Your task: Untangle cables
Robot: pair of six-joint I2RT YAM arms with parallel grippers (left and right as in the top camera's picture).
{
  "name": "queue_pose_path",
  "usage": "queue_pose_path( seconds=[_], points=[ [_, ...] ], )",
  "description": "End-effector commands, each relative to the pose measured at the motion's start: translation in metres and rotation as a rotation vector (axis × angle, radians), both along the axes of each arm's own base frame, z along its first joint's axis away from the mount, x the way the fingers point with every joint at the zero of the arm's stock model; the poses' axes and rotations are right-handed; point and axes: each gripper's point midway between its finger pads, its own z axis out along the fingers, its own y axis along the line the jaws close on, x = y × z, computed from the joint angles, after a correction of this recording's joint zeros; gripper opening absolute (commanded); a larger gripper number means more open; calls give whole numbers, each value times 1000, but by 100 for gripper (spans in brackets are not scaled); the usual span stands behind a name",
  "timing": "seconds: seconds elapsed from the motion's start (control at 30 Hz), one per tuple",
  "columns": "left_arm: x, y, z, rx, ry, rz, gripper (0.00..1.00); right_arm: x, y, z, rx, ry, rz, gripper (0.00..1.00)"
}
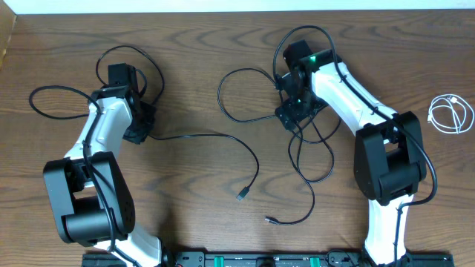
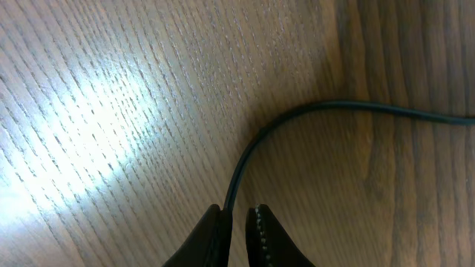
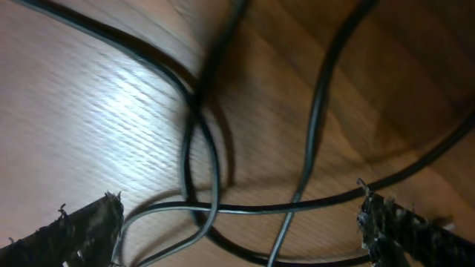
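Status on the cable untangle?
Left gripper shut on thin black cable. Right gripper open, jaws straddling crossed loops of second black cable. Apart at right edge: thin white coiled cable. No obstruction seen.

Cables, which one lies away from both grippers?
The white cable, coiled at the right edge. One black cable is pinched by the left gripper; the other black cable lies under the open right gripper.

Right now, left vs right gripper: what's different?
Jaws: the left gripper is shut on a black cable. The right gripper stands wide open and grips nothing.
Below: the left gripper has that single cable running off across bare wood. The right gripper hangs over several crossing black cables.
Shared: both point down, close to the table.
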Motion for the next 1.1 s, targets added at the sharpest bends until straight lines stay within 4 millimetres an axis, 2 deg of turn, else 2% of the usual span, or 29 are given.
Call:
queue_pose_path(
  seconds=[0.0,0.17,0.27,0.3,0.33,0.4,0.43,0.47,0.5,0.67,0.8,0.9,1.07],
  points=[
    [-5,0,-7,-1,23,14,14,1,-8,-11,-42,-29,-48,99],
    [-5,0,-7,-1,24,15,14,-11,2,-36,-2,-18,-29,99],
    [-5,0,-7,-1,23,14,14,-17,10,-51,24,-21,-40,94],
    [-5,0,-7,-1,23,14,14,-19,11,-55,28,-27,-49,88],
    [-5,0,-7,-1,23,14,14,-20,13,-59,30,-30,-54,79],
    [-5,0,-7,-1,24,15,14,-25,15,-67,26,-34,-44,52],
    [-5,0,-7,-1,24,14,14,-27,15,-68,18,-36,-40,45],
    [-5,0,-7,-1,23,14,14,-28,14,-70,4,-40,-35,32],
    [-5,0,-7,-1,23,15,14,-28,12,-70,-19,-46,-30,17],
    [-5,0,-7,-1,23,15,14,-32,20,-66,16,-20,-25,6],
    [-5,0,-7,-1,23,14,14,-40,47,-60,169,43,-18,1],
    [-5,0,-7,-1,23,14,14,-51,48,-60,175,91,-18,1],
    [-5,0,-7,-1,24,14,14,-55,54,-59,212,111,-17,1]
  ],
)
